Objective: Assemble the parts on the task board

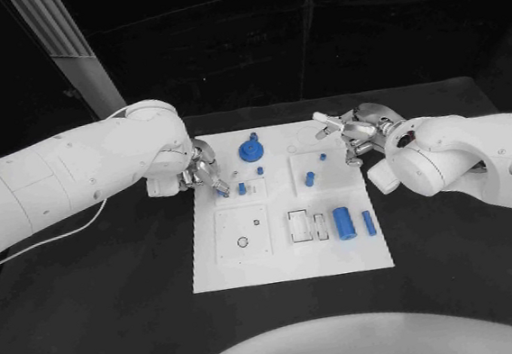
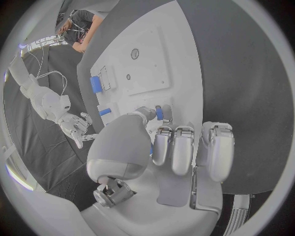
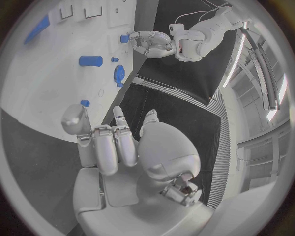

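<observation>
Task board (image 1: pixel 289 258) sits mid-table, a white plate with small blue parts spread over its far half and near-right corner. They look like rigid moulded plastic: light, stiff, smooth, likely slippery against metal fingertips, and not fragile.

Parts:
- Round knob-like piece (image 1: pixel 252 149) near the far edge: the widest part, best taken across its rim.
- Short peg (image 1: pixel 310 178) mid-board, lying in a recessed square; pinch it across its middle, though I judge it will roll if nudged.
- Larger cylinder (image 1: pixel 343 221) and slimmer bar (image 1: pixel 369 222) side by side near the right edge. Both are lying down, so grip them across the diameter, not by the ends.
- Small blue part (image 2: pixel 159 112) by the left edge, at the left hand.

Left hand (image 1: pixel 192 173) is over the board's left edge. The wrist view shows thumb and a fingertip closed on that small blue part, with the other fingers (image 2: pixel 183 150) side by side and slack, so I judge it as pinched and held, though only lightly.

Right hand (image 1: pixel 356 131) hovers at the board's far-right corner, fingers spread, holding nothing, with no part touching it.

Risk: a small, light part in a two-point pinch can twist or pop out under side load. Seat it straight down with low force.
</observation>
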{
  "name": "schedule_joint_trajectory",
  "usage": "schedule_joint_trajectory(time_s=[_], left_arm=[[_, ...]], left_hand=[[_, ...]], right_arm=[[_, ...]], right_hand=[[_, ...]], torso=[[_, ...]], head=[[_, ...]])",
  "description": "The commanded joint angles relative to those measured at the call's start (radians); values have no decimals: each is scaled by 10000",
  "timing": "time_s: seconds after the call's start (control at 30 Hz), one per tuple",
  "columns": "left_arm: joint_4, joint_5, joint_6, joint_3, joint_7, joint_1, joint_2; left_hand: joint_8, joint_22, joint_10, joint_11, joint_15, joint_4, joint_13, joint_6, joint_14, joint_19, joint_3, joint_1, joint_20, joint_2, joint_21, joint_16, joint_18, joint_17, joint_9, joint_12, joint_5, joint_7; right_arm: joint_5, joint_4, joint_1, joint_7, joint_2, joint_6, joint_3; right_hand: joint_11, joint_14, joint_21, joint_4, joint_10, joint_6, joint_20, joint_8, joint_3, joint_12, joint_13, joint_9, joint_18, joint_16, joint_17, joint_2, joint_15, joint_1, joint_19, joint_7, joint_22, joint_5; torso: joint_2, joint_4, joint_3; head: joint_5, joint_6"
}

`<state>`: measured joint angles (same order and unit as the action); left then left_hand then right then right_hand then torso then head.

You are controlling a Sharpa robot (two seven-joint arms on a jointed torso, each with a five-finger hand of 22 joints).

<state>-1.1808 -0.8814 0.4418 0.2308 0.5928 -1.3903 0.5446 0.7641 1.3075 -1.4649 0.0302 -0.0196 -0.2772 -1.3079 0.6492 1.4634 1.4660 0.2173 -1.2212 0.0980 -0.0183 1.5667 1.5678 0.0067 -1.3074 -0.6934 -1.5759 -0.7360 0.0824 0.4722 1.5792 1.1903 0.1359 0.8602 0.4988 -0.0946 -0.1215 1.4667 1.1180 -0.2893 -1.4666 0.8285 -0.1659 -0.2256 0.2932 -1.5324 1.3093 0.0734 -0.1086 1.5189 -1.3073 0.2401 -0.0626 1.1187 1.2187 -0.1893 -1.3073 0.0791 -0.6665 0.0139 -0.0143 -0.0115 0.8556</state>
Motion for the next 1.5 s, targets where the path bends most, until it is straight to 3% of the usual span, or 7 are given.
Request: schedule_joint_trajectory(time_s=[0.03,1.5], left_arm=[[-9,113,294,30,-134,43,2],[15,263,680,30,-45,43,-5]], left_hand=[[-23,2633,-1059,-79,-71,-43,-2629,34,1074,1048,7,-57,-53,79,40,30,-67,-2634,-17,51,-15,9],[-24,2633,-1059,-76,-65,-67,-2629,38,1074,1048,-6,-59,-54,103,40,30,-67,-2634,-20,51,2,8]], right_arm=[[39,10,13,6,-2,-50,5],[61,4,13,95,-8,-71,5]], right_hand=[[57,425,18,1,-530,-68,18,-21,52,-32,2116,-15,-44,61,-1876,113,74,27,63,-15,-1001,59],[55,427,13,2,-531,-80,18,-20,54,-33,2117,-18,-45,63,-1877,121,74,44,63,-16,-1003,64]], torso=[[1,1,-1],[0,6,2]], head=[[10,-6],[17,8]])
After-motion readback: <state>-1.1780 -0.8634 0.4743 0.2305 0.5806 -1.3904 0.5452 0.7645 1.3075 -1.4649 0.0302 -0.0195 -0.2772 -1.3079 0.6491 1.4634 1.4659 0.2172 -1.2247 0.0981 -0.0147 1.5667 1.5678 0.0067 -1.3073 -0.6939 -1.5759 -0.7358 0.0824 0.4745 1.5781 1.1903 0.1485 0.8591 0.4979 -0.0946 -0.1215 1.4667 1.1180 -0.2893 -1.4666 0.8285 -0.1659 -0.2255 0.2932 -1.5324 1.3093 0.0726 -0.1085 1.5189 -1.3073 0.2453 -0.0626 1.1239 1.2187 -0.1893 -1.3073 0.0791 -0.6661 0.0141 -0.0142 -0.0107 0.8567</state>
